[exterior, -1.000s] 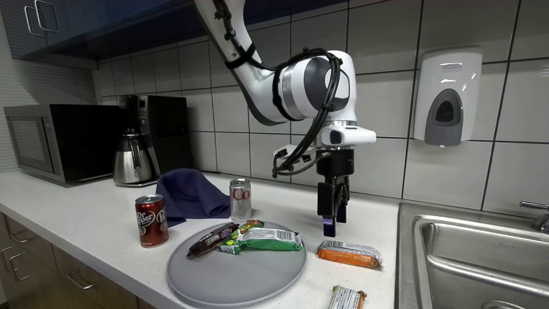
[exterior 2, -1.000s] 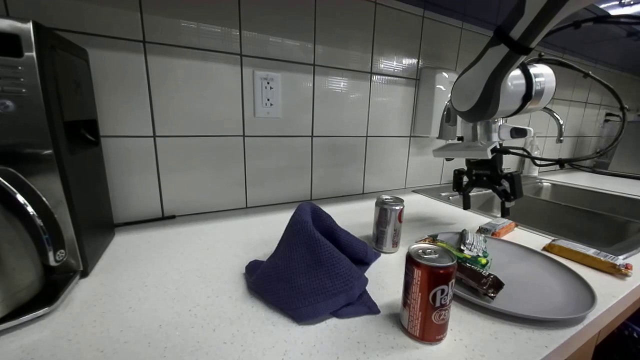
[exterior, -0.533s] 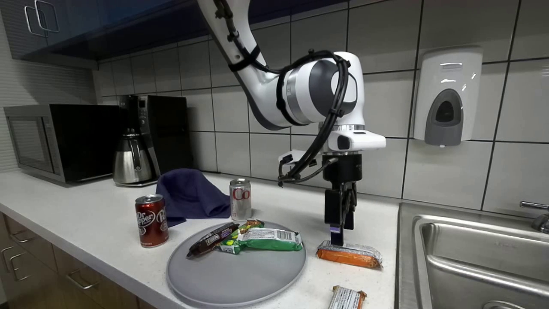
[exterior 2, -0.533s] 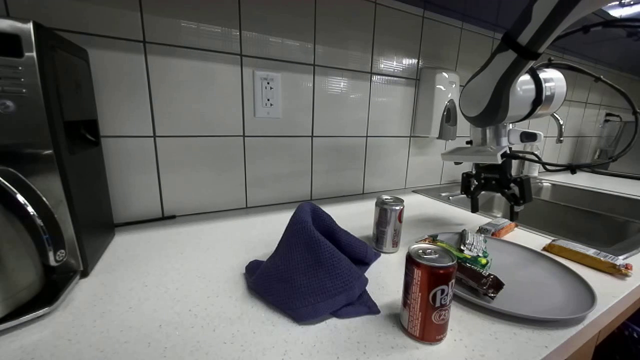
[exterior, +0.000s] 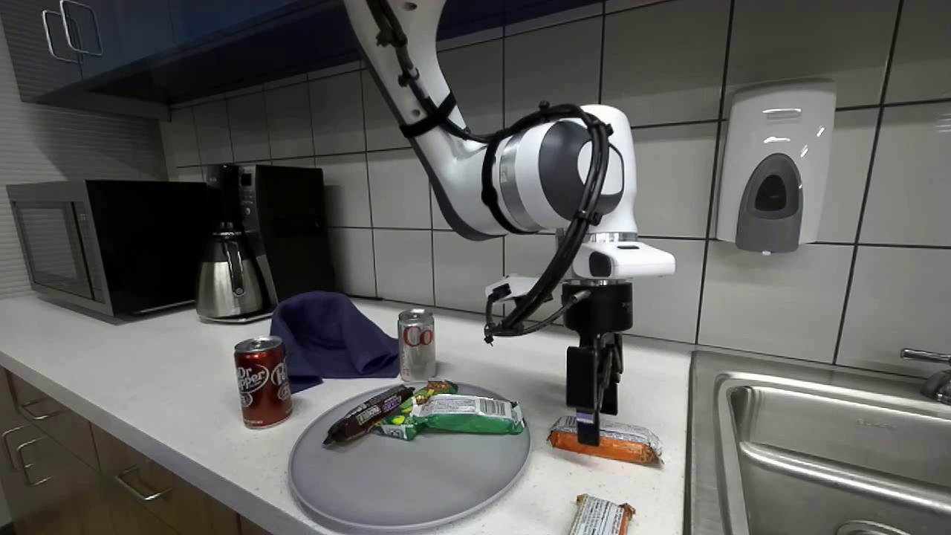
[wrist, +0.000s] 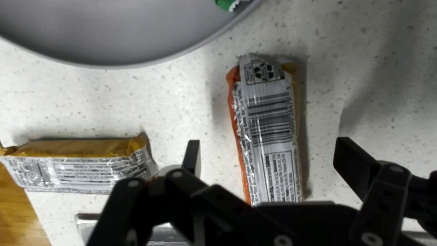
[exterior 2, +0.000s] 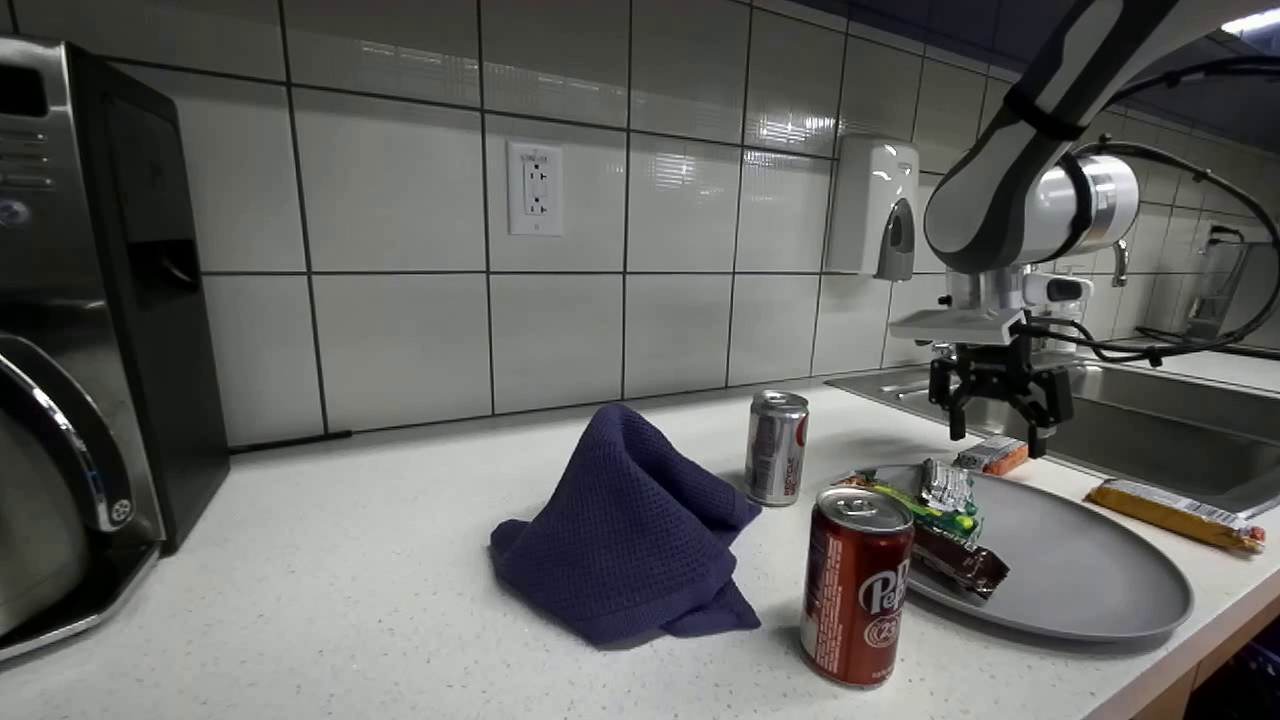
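You seem to be at the lining-up step. Your fingers are wide apart and hold nothing: in the wrist view, one is at about 9 o'clock from the orange snack bar, one at about 3, with a gap on each side. The bar lies flat on the desk, near the plate at its 10 o'clock. Its long way runs almost from 12 to 6, arrows mark at the 12 end, silver side up. A yellow snack bar lies crossways near 9. Picking it up likely calls for going down a bit, then squeezing its long sides.
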Available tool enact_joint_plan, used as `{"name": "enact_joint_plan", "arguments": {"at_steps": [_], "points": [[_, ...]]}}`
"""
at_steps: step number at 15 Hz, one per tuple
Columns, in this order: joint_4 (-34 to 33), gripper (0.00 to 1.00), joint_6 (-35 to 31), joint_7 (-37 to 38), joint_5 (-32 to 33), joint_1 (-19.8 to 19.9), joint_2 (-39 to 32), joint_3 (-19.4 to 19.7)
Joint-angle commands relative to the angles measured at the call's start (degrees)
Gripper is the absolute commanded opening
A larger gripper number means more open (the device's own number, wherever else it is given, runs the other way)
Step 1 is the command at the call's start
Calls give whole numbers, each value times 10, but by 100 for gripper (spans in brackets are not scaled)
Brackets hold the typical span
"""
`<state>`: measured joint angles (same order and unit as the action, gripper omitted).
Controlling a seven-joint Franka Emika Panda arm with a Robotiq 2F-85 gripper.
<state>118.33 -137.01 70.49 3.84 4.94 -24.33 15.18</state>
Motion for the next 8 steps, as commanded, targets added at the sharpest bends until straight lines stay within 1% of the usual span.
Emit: {"name": "enact_joint_plan", "arguments": {"at_steps": [1, 8], "points": [[2, 100, -20, -8, -4, 2, -8, 2], [5, 100, -19, -10, -3, 2, -2, 9]]}}
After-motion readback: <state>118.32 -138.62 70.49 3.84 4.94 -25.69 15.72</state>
